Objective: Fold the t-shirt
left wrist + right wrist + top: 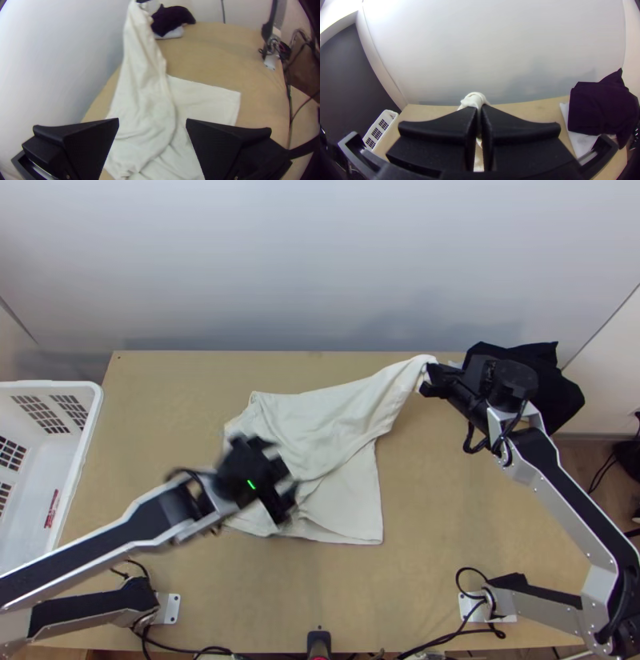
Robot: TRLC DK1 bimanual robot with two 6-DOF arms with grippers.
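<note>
And it's the cream t-shirt (320,420) centre stage, spread rumpled over the middle of the table (480,500), partly doubled over itself. Its long axis runs on a slant, from the near left up towards the far right, and what a stretch: the cloth narrows to a twisted peak pointing at the far right corner. Below that diagonal band, a flatter layer lies out towards the near side, with a squared corner at its near right.

At the peak, it's the right gripper (426,378), clamped on the bunched tip of the shirt, the cloth pinched between its fingers. Over the shirt's left half hangs the left gripper (280,470), fingers wide apart, nothing between them but a view of cloth below.

Further out, a dark cloth (564,396) sits heaped at the far right, on top of something white (578,141). Away on the left side, there's a white slatted basket (94,420).
</note>
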